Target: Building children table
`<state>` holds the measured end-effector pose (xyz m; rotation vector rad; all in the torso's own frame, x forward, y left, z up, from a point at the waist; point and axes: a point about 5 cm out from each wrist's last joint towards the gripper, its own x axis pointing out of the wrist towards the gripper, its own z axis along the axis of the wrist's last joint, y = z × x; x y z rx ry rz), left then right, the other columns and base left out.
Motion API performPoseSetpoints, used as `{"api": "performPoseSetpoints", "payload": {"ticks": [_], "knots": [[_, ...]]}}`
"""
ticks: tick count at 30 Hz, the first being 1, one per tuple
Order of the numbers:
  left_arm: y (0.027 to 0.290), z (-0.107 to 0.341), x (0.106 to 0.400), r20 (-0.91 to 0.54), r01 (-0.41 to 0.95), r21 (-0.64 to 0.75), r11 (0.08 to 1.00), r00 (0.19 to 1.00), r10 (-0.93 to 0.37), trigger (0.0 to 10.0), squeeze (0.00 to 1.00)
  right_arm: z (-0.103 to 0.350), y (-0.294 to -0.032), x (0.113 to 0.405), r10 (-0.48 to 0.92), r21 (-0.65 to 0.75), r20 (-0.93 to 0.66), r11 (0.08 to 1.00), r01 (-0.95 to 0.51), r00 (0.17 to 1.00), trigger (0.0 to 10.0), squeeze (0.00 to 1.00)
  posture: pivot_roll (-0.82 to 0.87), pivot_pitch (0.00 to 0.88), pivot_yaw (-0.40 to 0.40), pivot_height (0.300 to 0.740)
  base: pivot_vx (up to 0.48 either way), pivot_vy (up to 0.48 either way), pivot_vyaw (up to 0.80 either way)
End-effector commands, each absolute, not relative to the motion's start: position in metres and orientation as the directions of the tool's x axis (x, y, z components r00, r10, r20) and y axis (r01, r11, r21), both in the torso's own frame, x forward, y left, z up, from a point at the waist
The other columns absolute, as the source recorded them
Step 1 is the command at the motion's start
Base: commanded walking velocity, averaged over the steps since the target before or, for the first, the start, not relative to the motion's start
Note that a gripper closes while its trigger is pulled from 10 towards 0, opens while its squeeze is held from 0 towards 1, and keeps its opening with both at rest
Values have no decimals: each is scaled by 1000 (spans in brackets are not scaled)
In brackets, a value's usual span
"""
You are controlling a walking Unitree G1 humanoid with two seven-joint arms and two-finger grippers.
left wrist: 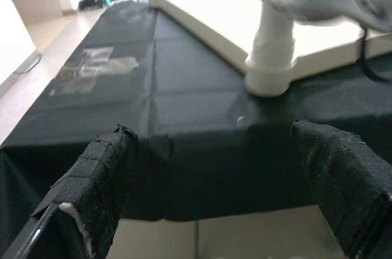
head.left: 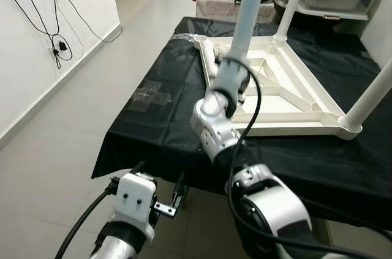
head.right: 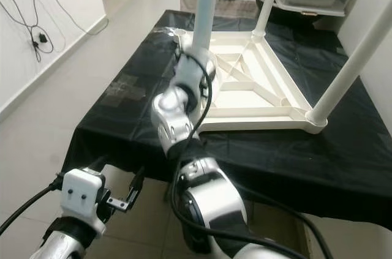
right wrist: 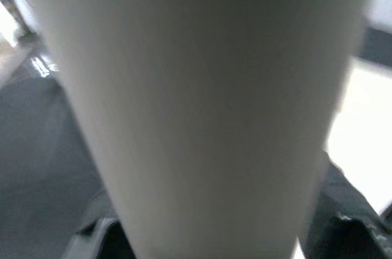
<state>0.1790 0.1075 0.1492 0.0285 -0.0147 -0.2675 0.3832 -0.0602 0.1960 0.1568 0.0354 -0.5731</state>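
Fitting the near-left leg to the upturned table

Nearest, the left gripper [head.left: 179, 193] is held open in front of the black cloth's [head.left: 159, 130] edge, higher than the tabletop. Beyond, the right gripper [right wrist: 202, 234] appears to be grasping the leg [head.left: 245, 20] on the tabletop [head.left: 288, 109]; seating it squarely probably comes next.

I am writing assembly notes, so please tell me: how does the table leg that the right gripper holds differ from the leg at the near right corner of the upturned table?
The held leg has the right gripper around it, while the corner leg stands free. The held leg rises nearly straight up in the head views; the corner leg leans toward the right edge. Both are white round tubes pointing up from the upturned table frame.
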Motion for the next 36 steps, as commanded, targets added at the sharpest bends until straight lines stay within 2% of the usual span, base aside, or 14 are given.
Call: {"api": "performPoseSetpoints", "payload": {"ticks": [1,21,22,24,29,36], "knots": [[106,145,178,-2,269,22,963,963,-269,10000,0,185,-63,382,-542,154,-153,813,562,826,10000,1000,118,111,2,740,0,0,0],[107,144,181,-1,267,26,963,964,-267,10000,0,183,-57,378,-406,199,-120,884,423,906,10000,1000,112,103,-4,740,0,0,0],[108,143,182,1,264,28,964,964,-264,10000,0,182,-59,376,-358,198,-104,907,372,928,10000,0,108,98,-3,740,0,0,0],[108,143,182,1,264,28,964,964,-264,10000,0,182,-59,376,-358,198,-104,907,372,928,10000,0,108,98,-3,740,0,0,0],[109,143,186,7,262,31,964,965,-263,10000,0,175,-61,366,-238,184,-84,951,250,968,10000,0,96,85,0,740,0,0,0],[109,143,187,9,263,31,964,965,-263,10000,0,172,-62,364,-218,175,-83,957,229,972,10000,0,96,80,-1,740,0,0,0]]}}
